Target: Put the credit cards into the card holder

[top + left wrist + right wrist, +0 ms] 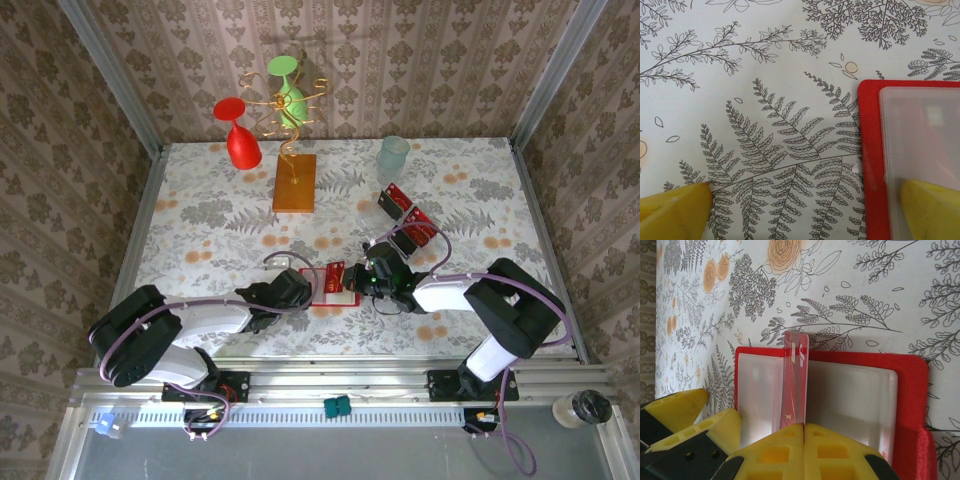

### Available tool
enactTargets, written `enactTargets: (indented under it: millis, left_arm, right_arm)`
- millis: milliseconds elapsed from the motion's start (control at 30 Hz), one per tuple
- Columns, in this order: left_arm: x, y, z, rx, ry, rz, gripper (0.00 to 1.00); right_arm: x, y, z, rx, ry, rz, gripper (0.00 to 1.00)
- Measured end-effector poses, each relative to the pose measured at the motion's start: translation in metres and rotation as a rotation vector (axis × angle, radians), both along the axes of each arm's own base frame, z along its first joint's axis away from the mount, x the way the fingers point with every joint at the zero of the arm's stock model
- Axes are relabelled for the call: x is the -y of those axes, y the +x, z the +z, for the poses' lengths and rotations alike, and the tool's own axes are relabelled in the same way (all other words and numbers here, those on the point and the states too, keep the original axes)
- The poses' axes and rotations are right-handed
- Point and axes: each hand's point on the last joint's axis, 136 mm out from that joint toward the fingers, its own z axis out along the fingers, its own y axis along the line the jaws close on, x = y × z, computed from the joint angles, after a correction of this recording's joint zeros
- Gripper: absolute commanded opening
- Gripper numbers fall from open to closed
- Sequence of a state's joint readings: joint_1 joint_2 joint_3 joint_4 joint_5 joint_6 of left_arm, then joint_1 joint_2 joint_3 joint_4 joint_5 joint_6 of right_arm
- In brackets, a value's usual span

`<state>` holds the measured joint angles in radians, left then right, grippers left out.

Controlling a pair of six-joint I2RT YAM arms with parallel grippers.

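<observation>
One card holder (333,280) lies open and flat on the worktop (200,200), near the middle of its near edge, with its pale inner pockets facing up inside a red rim. Neither pocket looks to have a card in it. One credit card (794,385) stands on edge over the holder's middle, its far end reaching the fold. The right claw (804,432) is clenched on the card's near end. The left claw (805,184) comes in from the left with its jaws released and spread wide. One yellow finger (935,210) lies over the holder's clear pocket, and the other finger is over the bare flowered cloth. To the right and farther back is a heap of credit cards (410,225), red and overlapping. They are too small and jumbled to count, and they lie apart from the holder. Just beyond the heap stands one pale green tumbler (393,155); nothing can be made out inside it. At the far middle is one orange-brown block (294,182) with a gold wire stand rising from it. Two stemmed glasses are on the stand, bowls down: one red glass (238,135) to the left and one green glass (288,90) higher up.
</observation>
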<state>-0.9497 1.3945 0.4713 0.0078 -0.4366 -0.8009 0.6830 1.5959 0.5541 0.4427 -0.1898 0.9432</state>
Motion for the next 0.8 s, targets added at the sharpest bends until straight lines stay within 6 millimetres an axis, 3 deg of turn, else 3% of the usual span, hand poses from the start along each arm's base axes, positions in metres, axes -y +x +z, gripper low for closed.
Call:
enactTargets:
  millis: [800]
  left_arm:
    - [0.0,0.0,0.0001,0.002,0.001,0.0,0.98]
  right_arm:
    - [-0.0029,-0.0065,-0.0001,-0.025,0.072,-0.038,0.0]
